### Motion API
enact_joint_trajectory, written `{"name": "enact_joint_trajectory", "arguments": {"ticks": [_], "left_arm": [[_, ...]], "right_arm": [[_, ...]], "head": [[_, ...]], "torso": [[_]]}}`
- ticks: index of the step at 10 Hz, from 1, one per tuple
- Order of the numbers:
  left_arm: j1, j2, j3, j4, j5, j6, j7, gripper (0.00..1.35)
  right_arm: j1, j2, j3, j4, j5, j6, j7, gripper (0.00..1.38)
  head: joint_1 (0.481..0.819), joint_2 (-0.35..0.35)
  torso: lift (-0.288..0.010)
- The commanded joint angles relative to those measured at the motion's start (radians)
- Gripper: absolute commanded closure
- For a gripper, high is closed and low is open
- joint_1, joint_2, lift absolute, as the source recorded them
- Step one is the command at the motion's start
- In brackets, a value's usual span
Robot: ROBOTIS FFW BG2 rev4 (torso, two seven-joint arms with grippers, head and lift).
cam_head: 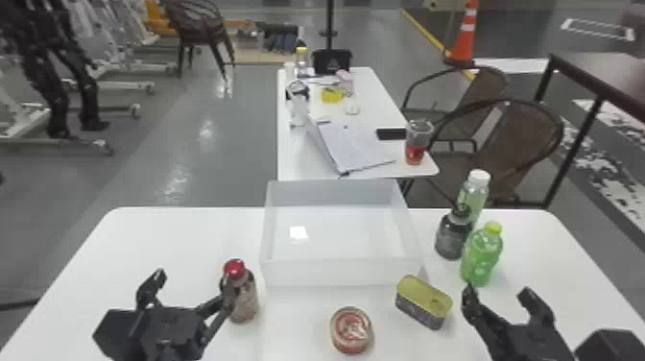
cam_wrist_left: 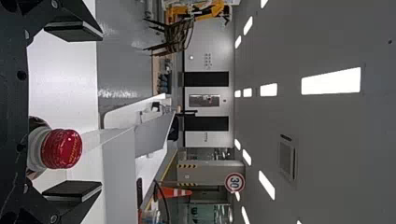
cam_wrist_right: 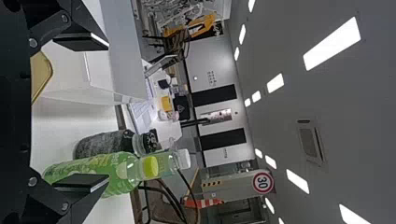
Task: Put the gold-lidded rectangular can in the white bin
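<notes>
white worktop (cam_head: pixel 158 245) holds the can (cam_head: pixel 421 305) at five o'clock from the bin (cam_head: pixel 336 272), the left tool (cam_head: pixel 193 279) gapes at eight, and the right tool (cam_head: pixel 497 291), open at the can's three, could shove it against the bin or clip the yellow-capped bottle (cam_head: pixel 481 254) if swung in low.

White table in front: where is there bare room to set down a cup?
Left of the bin, beyond the left gripper and red-capped bottle, lies the widest bare patch. A smaller one sits between that bottle and the round tin. It is crowded right of the bin: dark bottle and green bottle, with the can and right gripper nearby.
</notes>
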Motion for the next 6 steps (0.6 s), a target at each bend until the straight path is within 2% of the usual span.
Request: {"name": "enact_joint_trajectory", "arguments": {"ticks": [1,6], "left_arm": [[0.000,0.000,0.000,0.000,-0.002,0.001,0.000,0.17],[-0.002,0.000,0.000,0.000,-0.003,0.002,0.000,0.17]], "right_arm": [[0.000,0.000,0.000,0.000,0.000,0.000,0.000,0.28],[-0.001,0.001,0.000,-0.002,-0.001,0.000,0.000,0.28]], "head": [[0.549,0.000],[0.549,0.000]], "torso": [[-0.100],[-0.100]]}}
